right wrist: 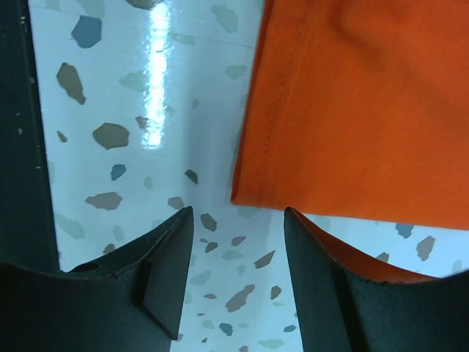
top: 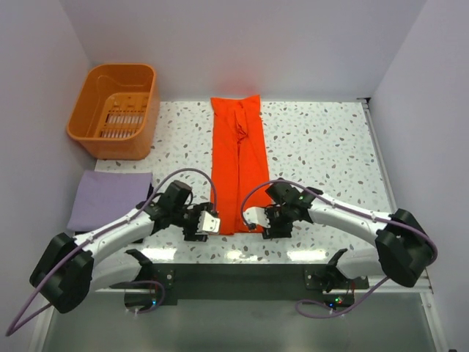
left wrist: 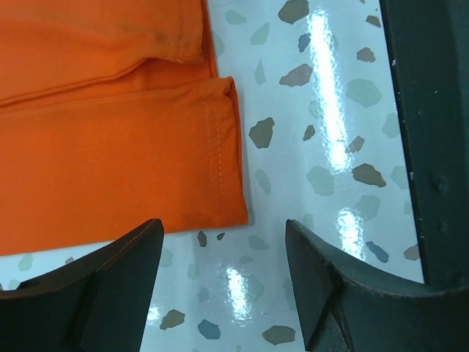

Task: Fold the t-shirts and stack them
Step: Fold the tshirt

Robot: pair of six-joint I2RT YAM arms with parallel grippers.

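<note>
The orange-red t-shirt (top: 237, 163) lies folded into a long narrow strip down the middle of the speckled table. The lavender t-shirt (top: 108, 199) lies folded flat at the left edge. My left gripper (top: 210, 222) is open at the strip's near left corner, its jaws empty, with the hem corner (left wrist: 220, 191) just ahead of them. My right gripper (top: 254, 219) is open at the near right corner, with the cloth corner (right wrist: 256, 187) just ahead of its jaws. Neither gripper holds cloth.
An orange slotted plastic basket (top: 116, 108) stands at the back left, beyond the lavender shirt. White walls close in the table on the left, back and right. A dark strip (top: 242, 282) with the arm bases runs along the near edge.
</note>
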